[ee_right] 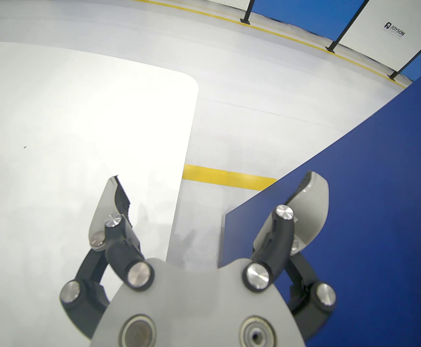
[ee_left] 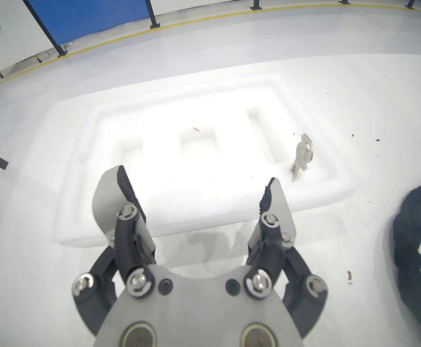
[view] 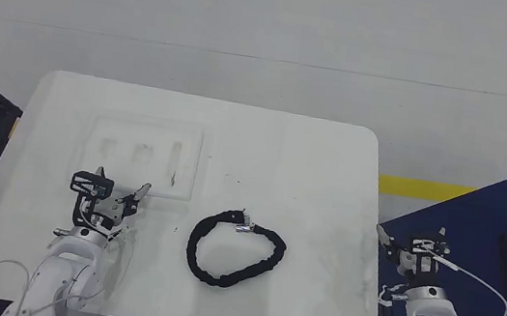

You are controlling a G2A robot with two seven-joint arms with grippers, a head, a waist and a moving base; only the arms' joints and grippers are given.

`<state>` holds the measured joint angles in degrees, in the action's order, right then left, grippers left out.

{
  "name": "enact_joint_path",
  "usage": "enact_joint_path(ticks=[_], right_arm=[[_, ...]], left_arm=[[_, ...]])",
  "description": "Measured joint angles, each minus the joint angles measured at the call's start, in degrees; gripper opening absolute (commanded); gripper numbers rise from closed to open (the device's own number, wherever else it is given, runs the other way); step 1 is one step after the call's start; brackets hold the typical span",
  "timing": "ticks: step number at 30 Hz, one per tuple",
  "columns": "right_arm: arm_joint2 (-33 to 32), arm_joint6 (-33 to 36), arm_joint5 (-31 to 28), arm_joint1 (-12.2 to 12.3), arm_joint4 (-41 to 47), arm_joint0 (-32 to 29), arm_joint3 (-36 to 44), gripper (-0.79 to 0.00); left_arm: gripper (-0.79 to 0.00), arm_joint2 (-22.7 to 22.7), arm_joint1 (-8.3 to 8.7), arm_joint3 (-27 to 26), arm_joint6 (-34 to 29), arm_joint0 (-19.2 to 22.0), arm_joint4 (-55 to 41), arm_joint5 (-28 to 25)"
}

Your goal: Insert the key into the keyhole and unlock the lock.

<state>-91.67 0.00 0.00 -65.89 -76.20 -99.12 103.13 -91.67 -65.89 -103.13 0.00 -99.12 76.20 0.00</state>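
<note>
left gripper [ee_left: 197,184] released, jaws wide, hovering high by the near rim of the foam tray [ee_left: 204,220]. key [ee_left: 303,157] stands blade-down in the foam at the tray corner nearest the lock, slightly tilted, off to one side of the gripper and not between the jaws. lock [view: 236,250], a black sleeved loop, lies mid-surface near the tray, with its metal fitting [view: 242,223] on the loop's far side. right gripper [ee_right: 212,184] also released, at the edge of the surface [view: 330,169], one finger over the blue panel [ee_right: 361,197], well apart from the lock.

risks, my read:
- the key is thin, so a misaligned pinch tips it flat or drives it deeper into the foam
- the tray rim blocks a low side approach
- nothing pins the lock, so an insertion push likely slides it
- keyhole orientation too small to tell
</note>
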Motion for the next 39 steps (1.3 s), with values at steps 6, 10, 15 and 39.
enact_joint_path(ticks=[6,10,15,39], right_arm=[[0.0,0.0,0.0,0.0,0.0,0.0,0.0,-0.001],[0.0,0.0,0.0,0.0,0.0,0.0,0.0,-0.001],[0.0,0.0,0.0,0.0,0.0,0.0,0.0,0.0],[0.0,0.0,0.0,0.0,0.0,0.0,0.0,0.0]], left_arm=[[-0.078,0.0,0.0,0.0,0.0,0.0,0.0,0.0],[-0.08,0.0,0.0,0.0,0.0,0.0,0.0,0.0],[0.0,0.0,0.0,0.0,0.0,0.0,0.0,0.0],[0.0,-6.4,3.81,-15.35,-86.76,27.9,-34.9,11.07]])
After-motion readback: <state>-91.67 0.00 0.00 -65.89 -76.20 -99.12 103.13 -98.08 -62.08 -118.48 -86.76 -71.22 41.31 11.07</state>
